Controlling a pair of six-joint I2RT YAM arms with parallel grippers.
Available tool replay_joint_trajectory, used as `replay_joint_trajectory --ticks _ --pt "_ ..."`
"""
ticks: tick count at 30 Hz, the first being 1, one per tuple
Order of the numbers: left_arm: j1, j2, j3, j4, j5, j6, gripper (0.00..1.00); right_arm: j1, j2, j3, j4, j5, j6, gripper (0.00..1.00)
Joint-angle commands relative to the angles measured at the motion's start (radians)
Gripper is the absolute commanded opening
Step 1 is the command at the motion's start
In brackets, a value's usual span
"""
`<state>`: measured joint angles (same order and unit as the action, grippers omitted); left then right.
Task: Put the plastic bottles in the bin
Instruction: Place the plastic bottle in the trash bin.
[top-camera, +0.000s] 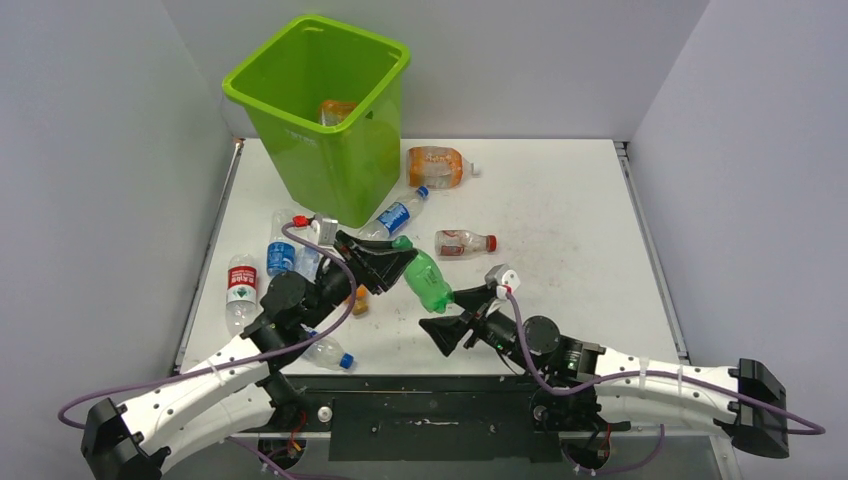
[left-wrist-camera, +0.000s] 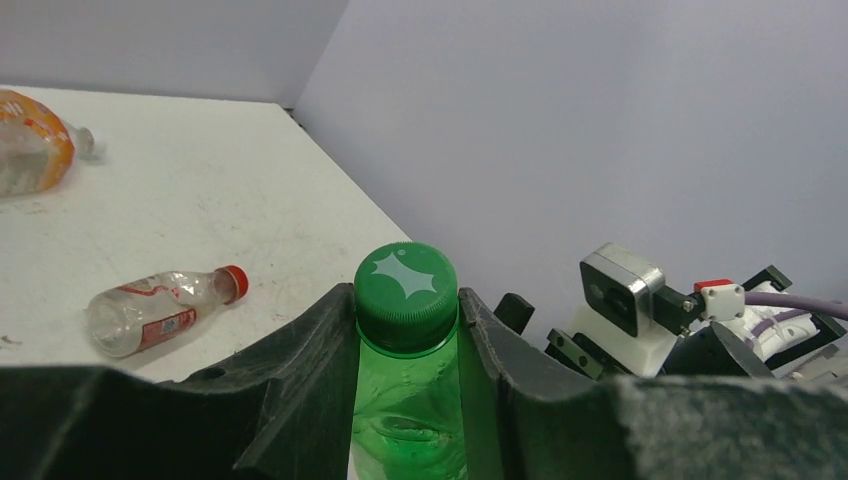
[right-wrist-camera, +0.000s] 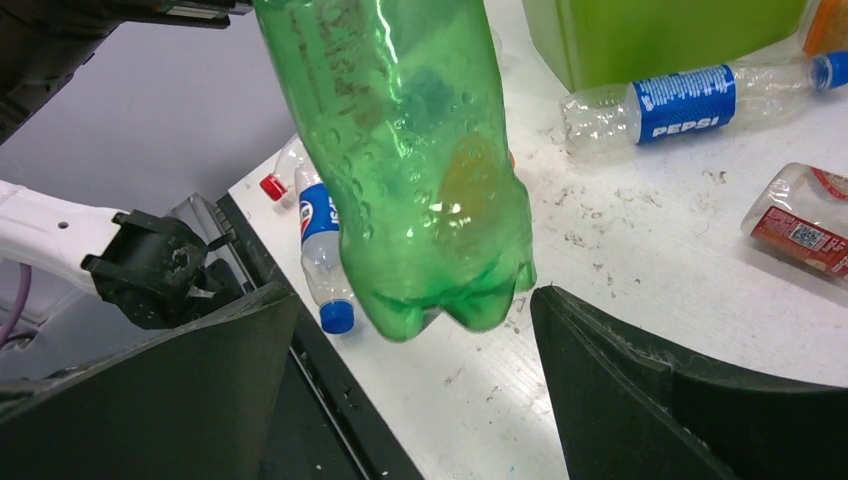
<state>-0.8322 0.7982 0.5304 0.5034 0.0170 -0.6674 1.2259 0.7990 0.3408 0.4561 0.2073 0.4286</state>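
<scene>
White table (top-camera: 560, 200), PEPSI btl (right-wrist-camera: 685, 103); left hand (top-camera: 398, 262) tight on green btl (top-camera: 430, 285), right hand (top-camera: 437, 336) spread

Glossy translucent green plastic bottle (right-wrist-camera: 420, 170), ribbed matt cap (left-wrist-camera: 406, 295); scuffed matt white table (top-camera: 570, 230); glossy lime plastic bin (top-camera: 330, 170)

Pretty clearly a robotics lab test cell: bare grey walls (top-camera: 90, 150) box in a scuffed white surface (top-camera: 560, 200), with cabled robot arms (top-camera: 640, 375) bolted along its edge.
</scene>
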Motion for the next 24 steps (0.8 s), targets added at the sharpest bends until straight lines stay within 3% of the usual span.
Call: replay_joint_trajectory --ticks 1,6,11,18,21,24 --pt "-0.002 -0.061 0.104 -0.065 -0.069 0.123 0.0 0.007 -0.088 0.119 -0.175 -0.04 -0.046 0.9" --pt "-0.001 -0.081 0.233 -0.221 -0.151 0.302 0.0 0.007 -0.1 0.25 -0.423 -0.108 -0.101 0.9" --pt "0.001 -0.07 0.365 -0.284 -0.221 0.445 0.0 0.007 -0.104 0.316 -0.53 -0.142 -0.117 0.9" --pt "0.019 0.016 0.578 -0.302 -0.368 0.73 0.0 0.007 -0.181 0.271 -0.54 0.049 -0.067 0.9" --pt "0.094 0.11 0.697 -0.256 -0.456 0.831 0.0 0.007 -0.222 0.236 -0.537 0.148 -0.031 0.9" --pt "0.279 0.225 0.846 -0.265 -0.428 0.725 0.0 0.007 -0.255 0.216 -0.539 0.231 0.008 0.9"
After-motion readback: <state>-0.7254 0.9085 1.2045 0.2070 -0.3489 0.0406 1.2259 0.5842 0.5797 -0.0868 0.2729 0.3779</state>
